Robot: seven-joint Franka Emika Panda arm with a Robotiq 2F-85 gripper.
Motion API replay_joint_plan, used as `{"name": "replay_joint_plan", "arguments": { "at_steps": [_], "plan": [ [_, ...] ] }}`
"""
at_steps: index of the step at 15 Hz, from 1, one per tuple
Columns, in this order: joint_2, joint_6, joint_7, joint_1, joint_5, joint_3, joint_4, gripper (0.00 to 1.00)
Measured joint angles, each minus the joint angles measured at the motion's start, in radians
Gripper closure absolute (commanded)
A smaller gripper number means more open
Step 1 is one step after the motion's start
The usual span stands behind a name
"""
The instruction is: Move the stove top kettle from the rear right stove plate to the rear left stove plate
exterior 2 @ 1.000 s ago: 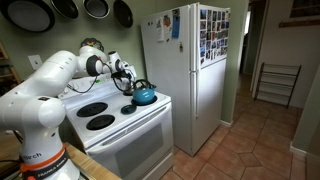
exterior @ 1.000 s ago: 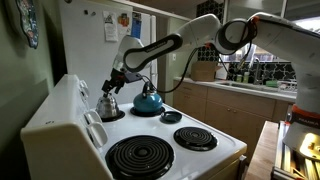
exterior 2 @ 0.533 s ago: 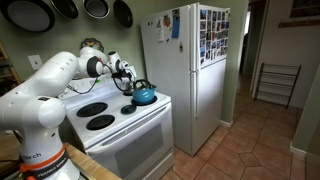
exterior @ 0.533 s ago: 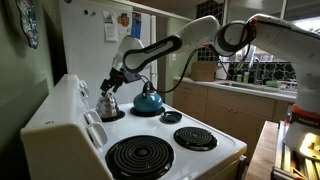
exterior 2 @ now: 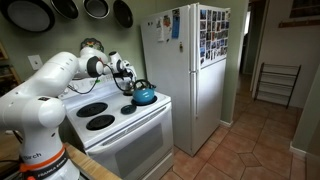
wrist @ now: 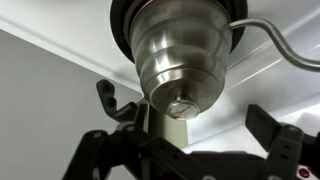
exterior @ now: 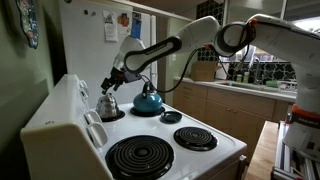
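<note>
You're at the grasp step. The gripper (exterior: 114, 80) hovers over the silver kettle (exterior: 107, 103), which sits left of centre on its stove plate (exterior: 112, 115). The fingers (wrist: 272, 130) are spread and grip nothing. Next, I judge, close on the handle, then lift.

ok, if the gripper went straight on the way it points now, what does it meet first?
Most likely the silver kettle: the wrist view looks straight onto its lid knob, framed between the jaws. In an exterior view the gripper hangs just above it. Gap unclear.
</note>
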Motion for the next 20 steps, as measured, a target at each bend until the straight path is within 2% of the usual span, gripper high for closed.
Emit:
{"name": "replay_joint_plan", "arguments": {
  "at_steps": [8,9,10,17,19,20],
  "plan": [
    [0.05,0.074,0.041,0.003,0.0,-0.023,0.037,0.0],
    [0.058,0.08,0.045,0.005,0.0,-0.024,0.047,0.1],
    [0.066,0.083,0.048,0.007,0.0,-0.026,0.055,0.27],
    [0.113,0.086,0.054,0.012,0.0,-0.043,0.113,0.82],
    [0.125,0.087,0.058,0.013,0.0,-0.047,0.131,0.67],
    [0.129,0.088,0.06,0.013,0.0,-0.049,0.136,0.63]
  ]
}}
